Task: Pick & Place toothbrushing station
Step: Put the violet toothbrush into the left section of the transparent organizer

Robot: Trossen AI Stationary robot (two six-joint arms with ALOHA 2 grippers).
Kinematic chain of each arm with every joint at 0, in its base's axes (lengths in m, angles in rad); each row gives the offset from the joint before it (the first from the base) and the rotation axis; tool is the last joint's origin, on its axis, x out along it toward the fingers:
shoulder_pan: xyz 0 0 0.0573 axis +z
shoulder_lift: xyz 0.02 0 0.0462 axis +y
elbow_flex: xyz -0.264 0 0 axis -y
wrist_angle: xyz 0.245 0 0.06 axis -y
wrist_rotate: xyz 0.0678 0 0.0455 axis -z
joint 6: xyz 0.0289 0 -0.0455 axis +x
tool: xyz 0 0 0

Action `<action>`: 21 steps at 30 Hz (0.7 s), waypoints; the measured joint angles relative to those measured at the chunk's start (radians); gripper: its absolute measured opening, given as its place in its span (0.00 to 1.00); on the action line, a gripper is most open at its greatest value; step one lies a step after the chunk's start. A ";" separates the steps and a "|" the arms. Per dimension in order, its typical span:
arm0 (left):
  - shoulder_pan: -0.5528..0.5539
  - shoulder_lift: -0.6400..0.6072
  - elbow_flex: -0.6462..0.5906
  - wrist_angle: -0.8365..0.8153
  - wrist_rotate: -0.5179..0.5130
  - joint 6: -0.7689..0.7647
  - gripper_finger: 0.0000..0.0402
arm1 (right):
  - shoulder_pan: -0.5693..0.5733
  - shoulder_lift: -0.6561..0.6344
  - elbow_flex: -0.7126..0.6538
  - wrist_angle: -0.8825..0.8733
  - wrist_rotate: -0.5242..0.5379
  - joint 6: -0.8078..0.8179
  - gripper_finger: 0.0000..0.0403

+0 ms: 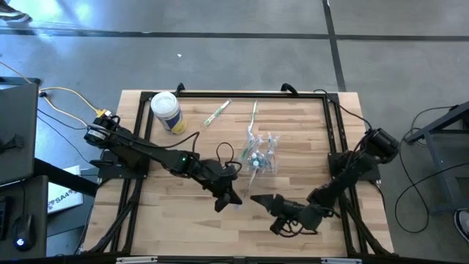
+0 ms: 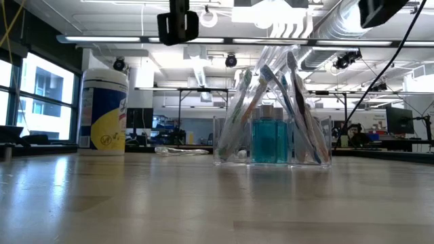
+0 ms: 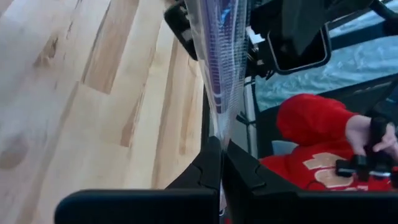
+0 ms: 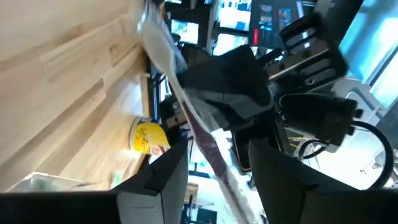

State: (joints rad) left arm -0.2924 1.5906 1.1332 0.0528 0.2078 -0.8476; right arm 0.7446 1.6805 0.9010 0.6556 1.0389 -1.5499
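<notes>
A: Two grippers: left gripper (image 3: 219, 163) fingers pinched tight on a clear wrapped strip (image 3: 219, 68); right gripper (image 4: 217, 168) fingers part-open, moving toward the same strip.

B: Station?

A: Toothbrushing station (image 1: 261, 154) sat mid-table (image 1: 183, 227), just beyond both grippers, untouched. White tub (image 1: 166, 111) at far left corner.
</notes>
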 joint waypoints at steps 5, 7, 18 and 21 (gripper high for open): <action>0.000 0.000 0.000 -0.015 0.014 -0.073 0.00 | -0.042 0.003 0.006 -0.023 -0.015 -0.025 0.40; 0.000 0.000 0.000 -0.023 0.014 -0.076 0.00 | -0.050 0.003 0.006 -0.024 -0.030 -0.038 0.40; 0.012 0.000 0.000 -0.027 0.033 -0.083 0.00 | -0.111 0.031 0.006 -0.028 -0.094 -0.049 0.37; 0.018 0.000 0.000 -0.037 0.040 -0.083 0.00 | -0.123 0.043 0.006 -0.023 -0.071 -0.046 0.29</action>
State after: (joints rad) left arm -0.2741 1.5906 1.1336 0.0156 0.2479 -0.9302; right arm 0.6221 1.7239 0.9070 0.6331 0.9678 -1.5960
